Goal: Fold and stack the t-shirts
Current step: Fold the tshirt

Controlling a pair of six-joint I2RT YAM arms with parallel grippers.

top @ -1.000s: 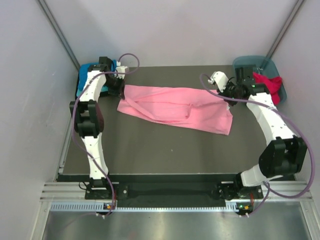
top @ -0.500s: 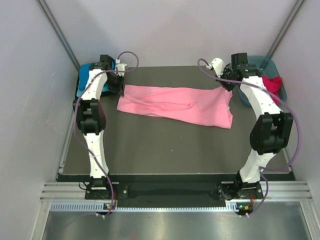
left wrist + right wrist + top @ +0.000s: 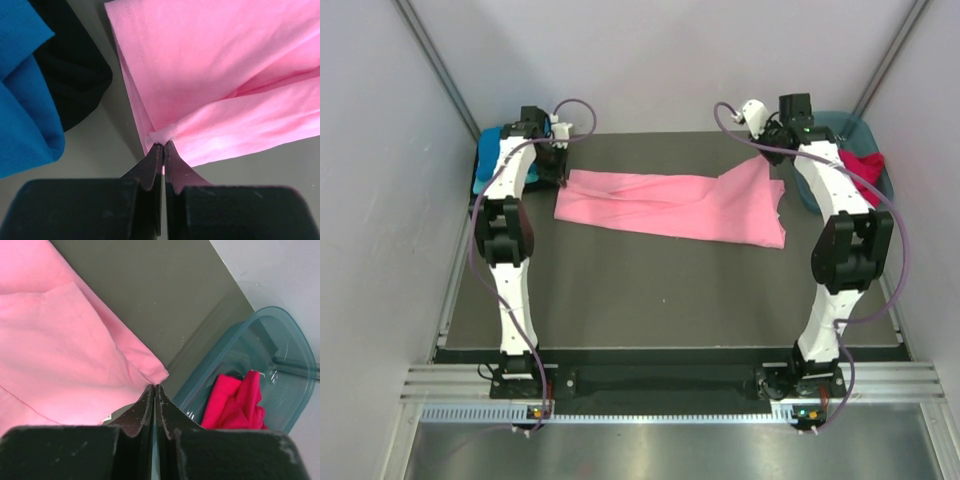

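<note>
Pink shirt (image 3: 675,205) lies stretched crosswise over the far half of the dark table (image 3: 650,300), running 10 o'clock to 2 o'clock from the arm bases, creased lengthwise. Left gripper (image 3: 163,146) at the 10 o'clock end, jaws pinched tight on a bunched corner of it; right gripper (image 3: 154,388) at the 2 o'clock end, jaws closed on its edge, that corner drawn up off the table. Farther at 10 o'clock, blue shirt (image 3: 25,100) and black shirt (image 3: 75,75) touching; farther at 2 o'clock, red shirt (image 3: 235,400) inside the tub (image 3: 280,335).
</note>
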